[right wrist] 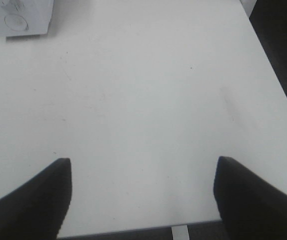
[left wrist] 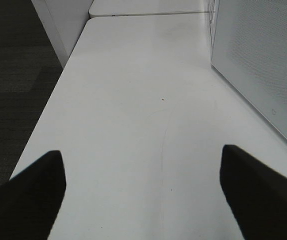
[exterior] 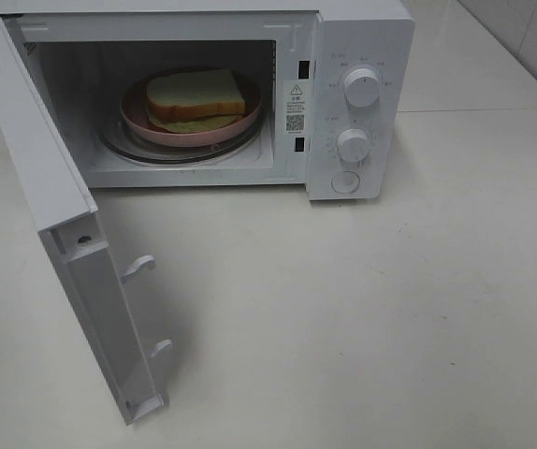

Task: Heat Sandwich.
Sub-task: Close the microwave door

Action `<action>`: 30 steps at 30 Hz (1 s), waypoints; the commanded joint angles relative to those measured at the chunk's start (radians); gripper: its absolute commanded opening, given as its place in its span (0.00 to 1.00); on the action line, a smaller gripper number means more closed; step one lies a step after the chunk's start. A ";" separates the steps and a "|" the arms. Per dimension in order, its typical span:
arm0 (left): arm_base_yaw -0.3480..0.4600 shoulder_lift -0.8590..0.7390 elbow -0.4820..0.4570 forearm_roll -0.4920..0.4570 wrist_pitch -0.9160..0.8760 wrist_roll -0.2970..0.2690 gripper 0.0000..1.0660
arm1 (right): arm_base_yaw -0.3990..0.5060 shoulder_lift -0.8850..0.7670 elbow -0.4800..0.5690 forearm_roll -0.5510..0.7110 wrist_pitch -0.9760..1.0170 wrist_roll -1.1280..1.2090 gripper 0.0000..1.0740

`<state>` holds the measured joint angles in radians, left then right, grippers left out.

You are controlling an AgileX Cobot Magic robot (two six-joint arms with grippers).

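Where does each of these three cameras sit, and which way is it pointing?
High camera: mounted above and in front, looking down into the open microwave at the sandwich on its plate; no arm shows.
Left wrist: on the left arm, looking along the table beside the microwave's door; the open left gripper shows.
Right wrist: on the right arm, looking down at the table towards the microwave's front corner; the open right gripper shows.
Shared: all three see table and microwave.
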<state>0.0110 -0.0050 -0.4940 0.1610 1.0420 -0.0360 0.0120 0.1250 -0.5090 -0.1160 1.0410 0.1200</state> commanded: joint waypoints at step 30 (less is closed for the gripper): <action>0.000 -0.021 0.002 0.001 -0.017 -0.006 0.73 | -0.004 -0.156 0.005 -0.001 -0.002 -0.018 0.71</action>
<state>0.0110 -0.0050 -0.4940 0.1610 1.0420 -0.0360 0.0120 -0.0040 -0.5050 -0.1140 1.0420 0.1120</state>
